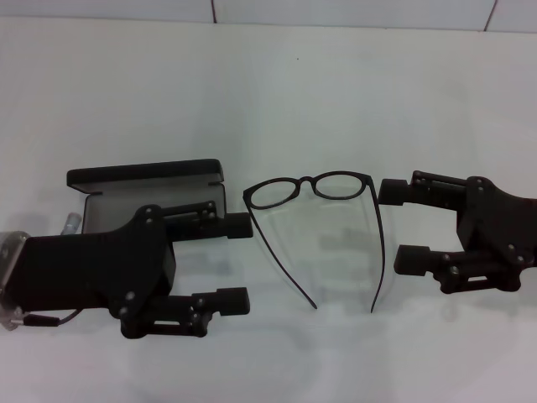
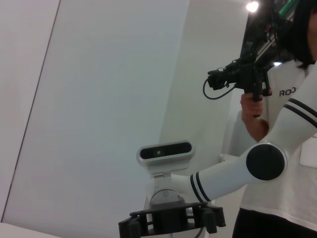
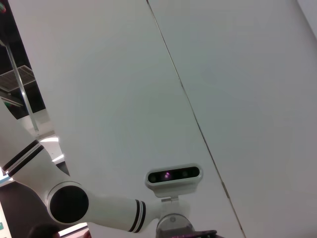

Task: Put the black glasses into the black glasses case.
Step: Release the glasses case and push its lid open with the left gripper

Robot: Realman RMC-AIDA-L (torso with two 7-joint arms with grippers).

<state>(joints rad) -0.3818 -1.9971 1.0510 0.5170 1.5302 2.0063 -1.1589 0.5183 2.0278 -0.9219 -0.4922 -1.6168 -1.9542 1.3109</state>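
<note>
Left gripper [image 1: 239, 263] wide open, holding nothing, over the black glasses case [image 1: 147, 185] (lid up), right gripper [image 1: 401, 225] wide open, top finger beside the black glasses [image 1: 312, 186], unfolded on the white table [image 1: 268, 92]

The only writing I can read is in my left wrist view: dark letters "ROO", cut off by the white robot arm, on the chest of a person's white shirt [image 2: 290, 148]. Nothing else I see carries readable text.

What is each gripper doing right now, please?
Left gripper: open, empty, in front of the black glasses case.
Right gripper: open, empty, beside the black glasses.
</note>
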